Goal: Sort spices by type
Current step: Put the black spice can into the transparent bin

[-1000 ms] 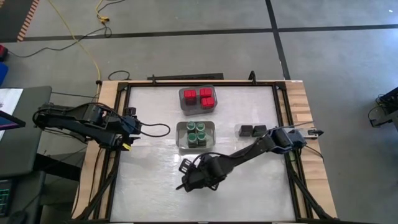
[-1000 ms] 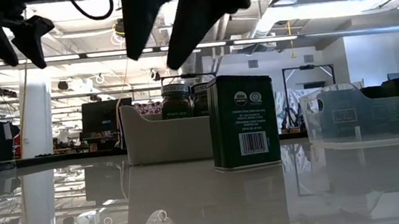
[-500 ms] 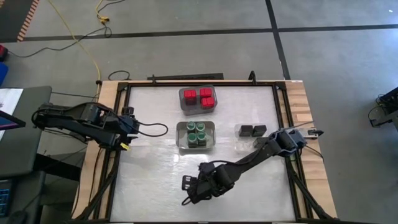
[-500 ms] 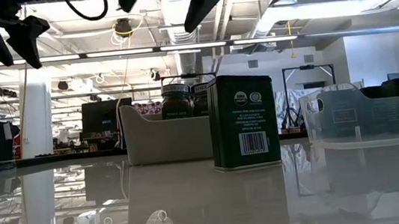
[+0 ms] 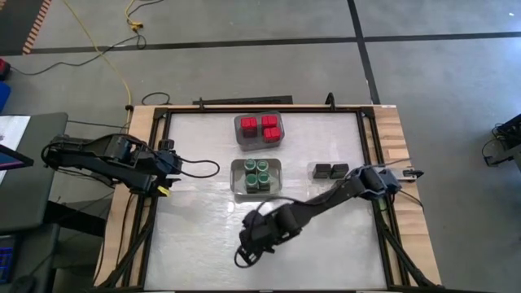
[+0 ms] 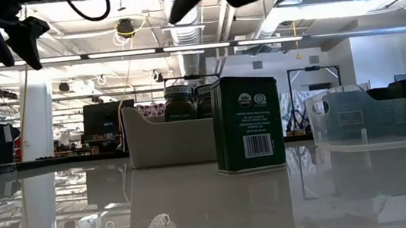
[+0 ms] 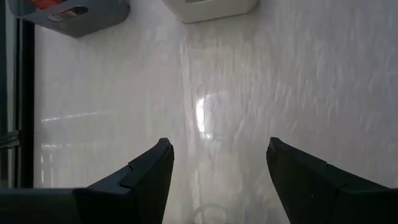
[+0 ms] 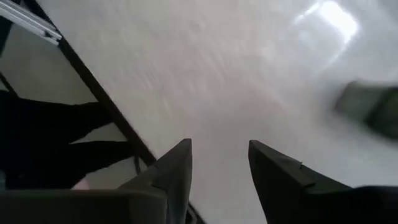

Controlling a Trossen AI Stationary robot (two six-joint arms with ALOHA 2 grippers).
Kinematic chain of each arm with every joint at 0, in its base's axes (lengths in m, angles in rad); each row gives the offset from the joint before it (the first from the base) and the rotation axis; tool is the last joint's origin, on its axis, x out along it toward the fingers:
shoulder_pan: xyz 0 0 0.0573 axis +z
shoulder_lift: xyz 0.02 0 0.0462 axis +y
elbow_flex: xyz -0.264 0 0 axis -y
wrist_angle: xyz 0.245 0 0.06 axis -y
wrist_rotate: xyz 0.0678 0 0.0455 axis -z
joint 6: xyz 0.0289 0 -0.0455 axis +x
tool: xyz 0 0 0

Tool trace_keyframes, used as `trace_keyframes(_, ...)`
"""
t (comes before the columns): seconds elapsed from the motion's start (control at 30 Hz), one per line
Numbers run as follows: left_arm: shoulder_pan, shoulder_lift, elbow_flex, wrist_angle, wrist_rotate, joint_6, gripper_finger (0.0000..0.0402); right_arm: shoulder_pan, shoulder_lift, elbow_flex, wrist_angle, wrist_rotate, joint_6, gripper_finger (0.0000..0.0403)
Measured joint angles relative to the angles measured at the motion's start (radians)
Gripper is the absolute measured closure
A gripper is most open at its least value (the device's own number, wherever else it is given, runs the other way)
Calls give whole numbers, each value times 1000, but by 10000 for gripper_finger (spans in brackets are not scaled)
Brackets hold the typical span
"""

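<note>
A dark green rectangular spice tin (image 6: 247, 123) stands upright alone on the white counter (image 5: 203, 244), near the front. Behind it an opaque grey bin (image 5: 256, 176) holds round green-lidded jars (image 5: 258, 174); farther back another bin holds red-topped square containers (image 5: 262, 125); two dark tins (image 5: 330, 171) lie to the right. The right hand (image 5: 244, 254) hovers over the near counter, fingers (image 8: 173, 171) narrowly apart, empty. The left hand (image 5: 173, 168) waits at the left edge, open and empty.
</note>
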Motion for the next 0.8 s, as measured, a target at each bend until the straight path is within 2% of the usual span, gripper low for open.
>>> trace_keyframes(0.2, 0, 0, 0, 4, -1, 0, 155, -45, 0, 55, -175, 0, -179, 242)
trace_keyframes(0.37, 0, 0, 0, 4, -1, -15, 155, -64, 0, 61, -254, 0, -304, 243)
trace_keyframes(0.6, 0, 0, 0, 4, -1, -40, 155, -102, 0, 60, -278, -55, -395, 205)
trace_keyframes(0.8, 0, 0, 0, 4, -2, -57, 155, -115, 0, 60, -282, -82, -592, 174)
